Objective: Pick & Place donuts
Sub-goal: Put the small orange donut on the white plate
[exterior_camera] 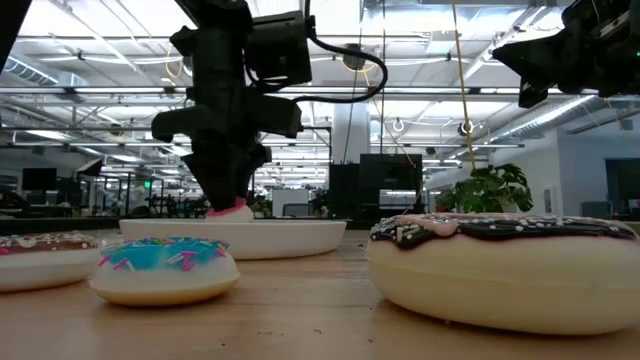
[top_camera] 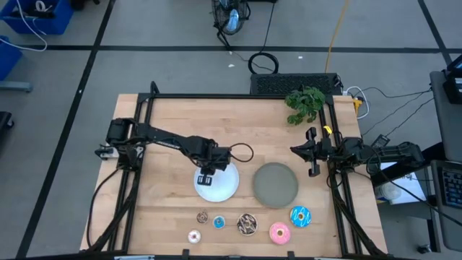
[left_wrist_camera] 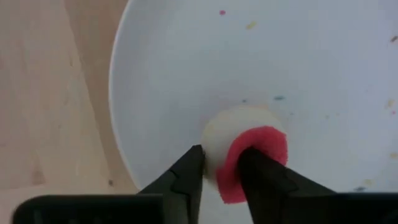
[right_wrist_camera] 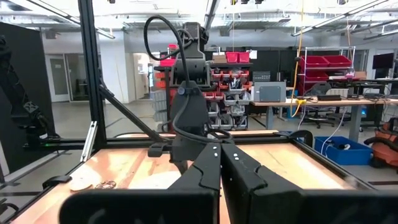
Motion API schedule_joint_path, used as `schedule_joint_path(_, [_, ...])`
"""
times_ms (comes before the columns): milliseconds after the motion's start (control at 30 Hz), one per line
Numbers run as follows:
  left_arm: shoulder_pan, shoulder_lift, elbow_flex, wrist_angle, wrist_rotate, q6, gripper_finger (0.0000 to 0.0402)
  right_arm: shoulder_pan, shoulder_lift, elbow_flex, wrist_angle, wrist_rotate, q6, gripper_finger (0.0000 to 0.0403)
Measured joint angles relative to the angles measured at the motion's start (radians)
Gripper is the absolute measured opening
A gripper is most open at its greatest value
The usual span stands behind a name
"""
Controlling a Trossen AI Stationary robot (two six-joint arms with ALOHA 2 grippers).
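Left gripper is pinching the red donut between its fingertips, just over the white plate. Right gripper, fingers pressed together, is waiting well apart, past the grey plate.

The desk is pale wood with a visible grain and a smooth, lightly satin finish, framed by matt black metal rails. The white plate looks like smooth, slightly glossy plastic, flecked with tiny coloured specks; the grey plate to its right is matt. The left end effector has matt black plastic fingers pressed on a small red-topped donut whose cream body looks soft and matt, its red icing flat and dull. In the low view the chocolate-drizzled donut has a glossy dark topping over a smooth cream body. The right end effector is matt black too.
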Motion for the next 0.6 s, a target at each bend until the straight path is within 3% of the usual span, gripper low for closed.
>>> schedule_joint_path(333, [-0.001,0.0,0.02,0.053,-0.087,-0.02,0.0279,0.0,0.0,0.0,-0.001,0.0,0.0,0.0])
schedule_joint_path(600, [-0.023,0.0,0.036,0.012,-0.101,-0.065,0.0347,0.0,0.0,0.0,-0.001,0.0,0.0,0.0])
